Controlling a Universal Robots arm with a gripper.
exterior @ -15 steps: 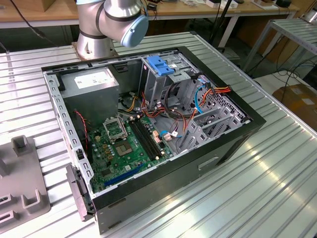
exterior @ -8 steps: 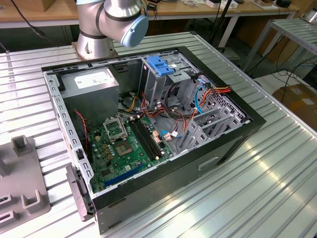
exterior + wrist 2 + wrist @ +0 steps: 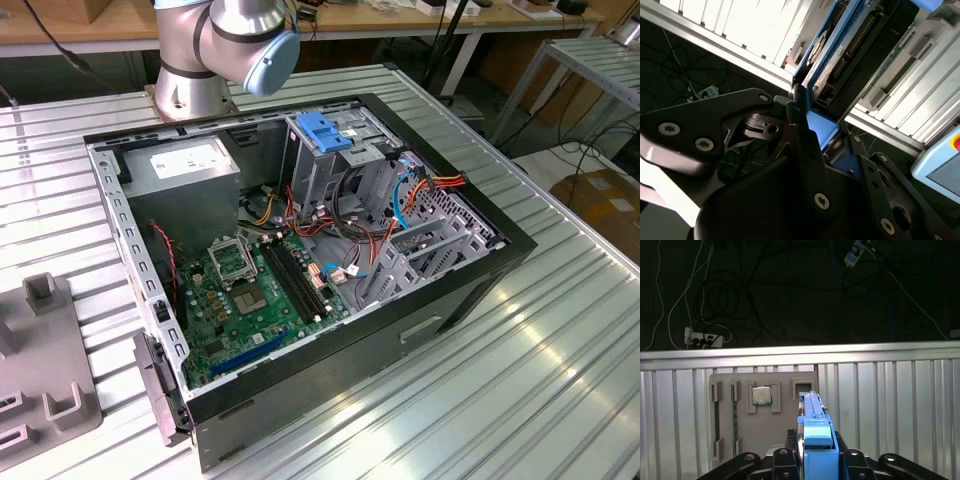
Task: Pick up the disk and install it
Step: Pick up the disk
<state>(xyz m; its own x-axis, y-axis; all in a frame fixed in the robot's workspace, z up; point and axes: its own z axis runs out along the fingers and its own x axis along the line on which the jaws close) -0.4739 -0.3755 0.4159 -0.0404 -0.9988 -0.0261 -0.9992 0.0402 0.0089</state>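
The disk (image 3: 815, 432) stands on edge between my black fingers (image 3: 785, 457); its blue rail faces the first wrist view. In the second wrist view the disk (image 3: 840, 55) runs away from the gripper, silver-grey with a blue rail along its edge and a row of connector pins. My gripper (image 3: 822, 130) is shut on the disk's near end, and in the first wrist view the gripper (image 3: 812, 457) holds it over the grey holder plate (image 3: 740, 425). The open computer case (image 3: 470, 290) lies on the slatted table in the exterior view.
The holder plate carries a square chip (image 3: 761, 395) and an empty pocket (image 3: 803, 388). Inside the case are a drive cage with a blue handle (image 3: 325, 130), a grey box with a white sticker (image 3: 190, 165), a green motherboard (image 3: 250, 300) and loose cables. The arm's base (image 3: 190, 90) stands behind the case.
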